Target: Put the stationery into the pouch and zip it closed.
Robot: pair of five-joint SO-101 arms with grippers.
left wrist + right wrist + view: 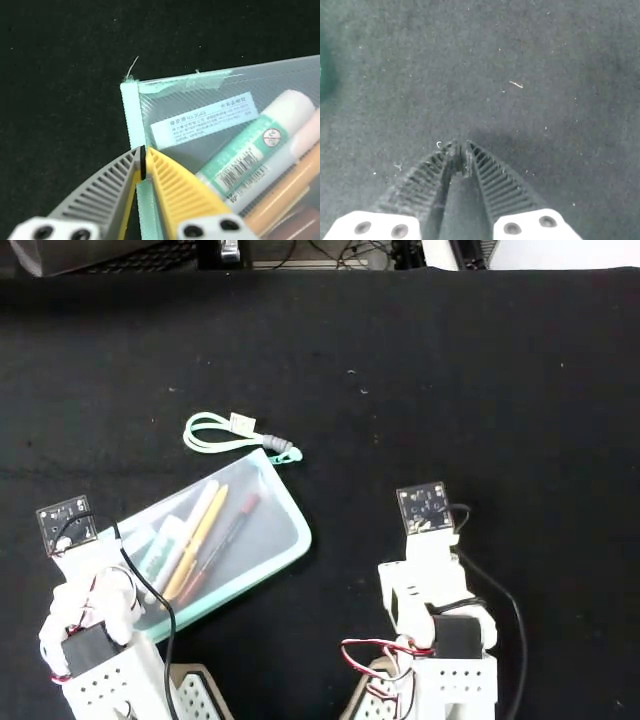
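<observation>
**benchlurker:** where's the pouch relative to your claws?

**me:** Left claw (143, 162) is clenched right on it, pinching the mint edge strip of the pouch (170, 102) near one corner. The clear body spreads away from my fingertips with the stationery inside. A glue stick (250, 145) lies closest to the pinch, and a white pen (287, 187) touches it on the far side. From above, the zipper pull (283, 448) and its mint cord loop (213, 432) sit at the pouch's end farthest from that claw.

**benchlurker:** and the right one?

**me:** Right claw (457, 150) is squeezed closed on nothing, tips together over the bare black table (545, 75). The pouch is well apart from it, off to its left.
</observation>
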